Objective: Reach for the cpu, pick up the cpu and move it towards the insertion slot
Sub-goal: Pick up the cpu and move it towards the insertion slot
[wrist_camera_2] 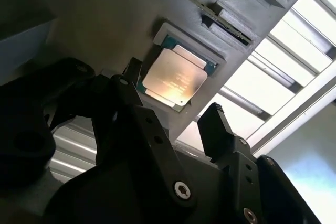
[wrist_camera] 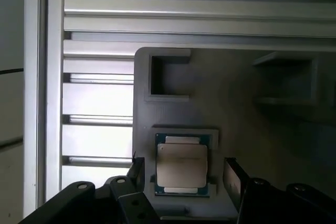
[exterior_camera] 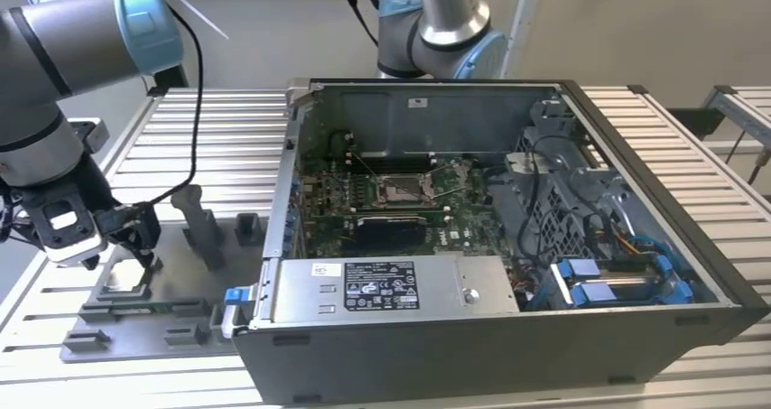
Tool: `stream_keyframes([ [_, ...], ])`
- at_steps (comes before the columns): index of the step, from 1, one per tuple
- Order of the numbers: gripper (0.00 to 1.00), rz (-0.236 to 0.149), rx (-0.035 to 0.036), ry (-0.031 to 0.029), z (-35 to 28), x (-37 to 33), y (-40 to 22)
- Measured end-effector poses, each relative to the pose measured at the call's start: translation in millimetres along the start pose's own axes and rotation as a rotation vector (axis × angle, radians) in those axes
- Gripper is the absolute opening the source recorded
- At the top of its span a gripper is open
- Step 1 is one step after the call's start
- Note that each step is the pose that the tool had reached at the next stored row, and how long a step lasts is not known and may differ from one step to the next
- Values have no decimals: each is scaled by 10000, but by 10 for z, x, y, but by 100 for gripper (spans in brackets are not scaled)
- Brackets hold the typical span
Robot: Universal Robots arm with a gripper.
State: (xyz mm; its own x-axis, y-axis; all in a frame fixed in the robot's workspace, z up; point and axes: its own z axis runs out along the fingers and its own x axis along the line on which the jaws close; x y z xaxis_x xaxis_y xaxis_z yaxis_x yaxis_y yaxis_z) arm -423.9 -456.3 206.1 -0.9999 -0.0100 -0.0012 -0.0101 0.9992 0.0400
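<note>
1. Gripper is spread wide and holds nothing.
2. Its fingers sit one on each side of the cpu, with gaps showing at both edges in both wrist views.
3. The cpu lies flat, metal face up, in a square pocket of the grey fixture plate on the slatted table.
4. In the exterior view, the plate is on the exterior view's left, well apart from the insertion slot inside the open computer case.

Silvery cpu, apparently flat, recessed
</note>
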Motion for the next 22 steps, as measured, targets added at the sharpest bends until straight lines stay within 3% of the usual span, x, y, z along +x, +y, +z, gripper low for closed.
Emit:
stream_keyframes([
  [22,100,-6,-11,-1,160,22,-24],
])
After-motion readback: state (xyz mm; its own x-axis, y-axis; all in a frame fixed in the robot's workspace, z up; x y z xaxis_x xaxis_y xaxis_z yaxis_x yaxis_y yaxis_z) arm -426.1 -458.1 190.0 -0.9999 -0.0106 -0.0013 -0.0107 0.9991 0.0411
